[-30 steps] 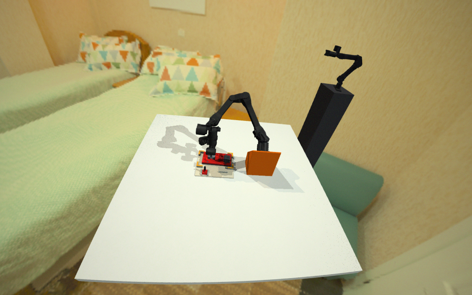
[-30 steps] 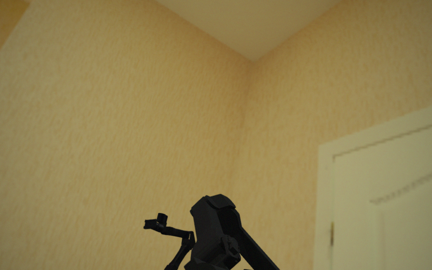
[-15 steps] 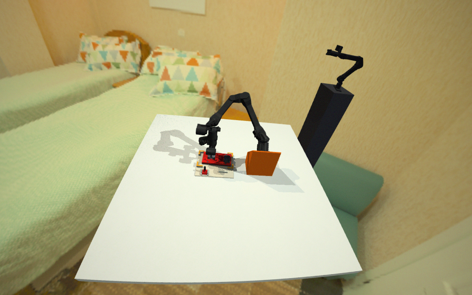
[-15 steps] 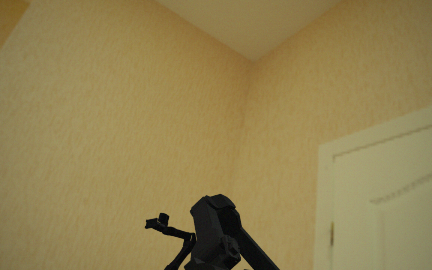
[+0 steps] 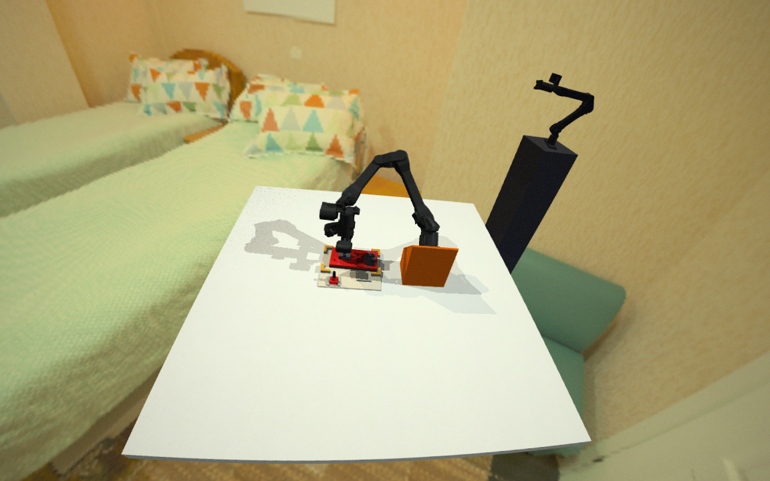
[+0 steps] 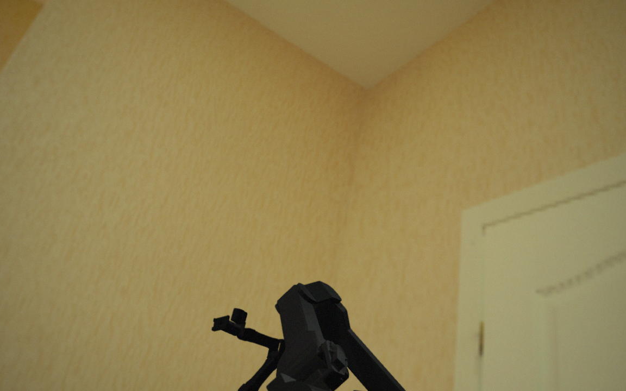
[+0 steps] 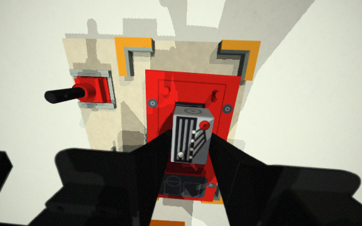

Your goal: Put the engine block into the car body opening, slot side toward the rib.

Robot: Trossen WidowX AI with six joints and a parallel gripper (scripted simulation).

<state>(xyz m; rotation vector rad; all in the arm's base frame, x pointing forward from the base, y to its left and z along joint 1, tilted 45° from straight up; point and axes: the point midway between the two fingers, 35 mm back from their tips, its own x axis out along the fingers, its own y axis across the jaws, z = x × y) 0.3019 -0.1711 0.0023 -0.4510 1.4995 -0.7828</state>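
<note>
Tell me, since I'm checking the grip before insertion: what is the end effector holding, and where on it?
The end effector is shut on the grey engine block, gripping its two opposite side faces above the red car body.

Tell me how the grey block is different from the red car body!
The block is grey with black stripes; the body is red. The block is a chunky box; the body is a wide flat plate. The end effector grips the block; the body lies on the tan board.
</note>
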